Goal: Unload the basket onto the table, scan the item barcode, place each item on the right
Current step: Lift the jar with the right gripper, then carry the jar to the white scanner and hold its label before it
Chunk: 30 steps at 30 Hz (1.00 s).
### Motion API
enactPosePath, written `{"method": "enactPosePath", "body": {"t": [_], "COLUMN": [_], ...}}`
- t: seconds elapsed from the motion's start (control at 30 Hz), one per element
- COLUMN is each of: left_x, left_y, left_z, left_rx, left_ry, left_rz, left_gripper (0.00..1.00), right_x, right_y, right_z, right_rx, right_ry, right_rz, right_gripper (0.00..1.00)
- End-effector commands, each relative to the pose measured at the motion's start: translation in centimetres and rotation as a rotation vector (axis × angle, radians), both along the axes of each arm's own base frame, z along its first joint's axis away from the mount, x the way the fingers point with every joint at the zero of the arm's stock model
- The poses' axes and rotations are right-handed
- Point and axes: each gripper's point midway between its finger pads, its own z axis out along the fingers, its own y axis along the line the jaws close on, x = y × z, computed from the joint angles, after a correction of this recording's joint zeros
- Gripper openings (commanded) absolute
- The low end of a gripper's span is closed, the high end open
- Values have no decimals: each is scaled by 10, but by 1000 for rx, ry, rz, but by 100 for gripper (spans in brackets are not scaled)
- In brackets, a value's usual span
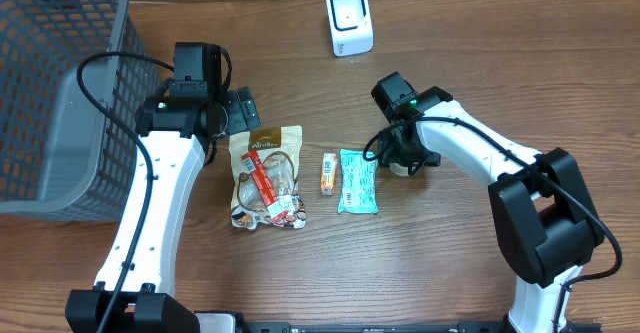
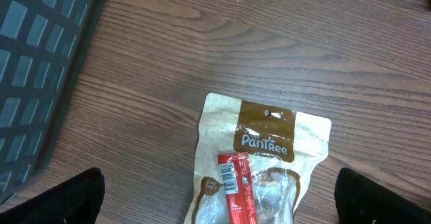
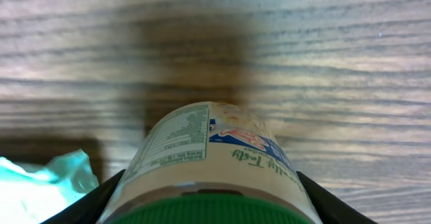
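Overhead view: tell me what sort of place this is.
Most likely a mock shop checkout for robot trials. A white barcode scanner stands at the back of the wooden table, a grey shopping basket sits at its left, and a brown snack pouch and a teal packet lie in the middle.

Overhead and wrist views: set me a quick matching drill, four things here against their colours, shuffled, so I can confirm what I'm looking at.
Things:
1. scanner
2. basket
3. pouch
4. bottle

Colours:
A. grey mesh
B. green cap, pale label
C. white
D. brown with a red sticker

Pairs: 1-C, 2-A, 3-D, 4-B
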Motion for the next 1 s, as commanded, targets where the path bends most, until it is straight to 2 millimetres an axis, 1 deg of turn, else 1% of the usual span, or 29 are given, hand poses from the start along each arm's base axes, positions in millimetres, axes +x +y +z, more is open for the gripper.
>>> {"method": "enactPosePath", "body": {"t": [0.0, 0.03, 0.1, 0.2, 0.3, 0.33, 0.43, 0.47, 0.57, 0.6, 0.67, 0.7, 0.77, 0.97], "left_x": [3, 3, 3, 3, 3, 3, 3, 3, 3, 3, 3, 3, 3, 3], "left_y": [-1, -1, -1, -1, -1, -1, -1, -1, -1, -1, -1, -1, -1, -1], "left_z": [7, 7, 7, 7, 7, 7, 7, 7, 7, 7, 7, 7, 7, 7], "left_rx": [5, 5, 5, 5, 5, 5, 5, 5, 5, 5, 5, 5, 5, 5], "left_ry": [-20, -20, -20, -20, -20, -20, -20, -20, -20, -20, -20, -20, -20, -20], "left_rz": [-2, -2, -2, -2, -2, -2, -2, -2, -2, -2, -2, -2, -2, -2], "left_gripper": [99, 100, 99, 99, 100, 100, 100, 100, 100, 100, 100, 100, 100, 100], "right_x": [-2, -2, 1, 7, 17, 22, 36, 40, 54, 59, 69, 75, 85, 124], "right_y": [-4, -4, -4, -1, 5, 7, 15, 18, 25, 29, 37, 40, 45, 55], "right_z": [-1, -1, 3, 15, 39, 49, 89, 102, 143, 154, 171, 177, 183, 196], "right_rx": [-25, -25, -31, -25, -10, -2, 35, 50, 104, 124, 168, 183, 206, 268], "right_ry": [6, 4, -5, -16, -43, -59, -135, -164, -265, -296, -355, -386, -431, -576], "right_rz": [3, 3, 2, 2, 9, 23, 49, 48, 46, 46, 48, 47, 45, 42], "right_gripper": [62, 59, 43, 42, 41, 41, 41, 38, 24, 14, 11, 10, 7, 4]}}
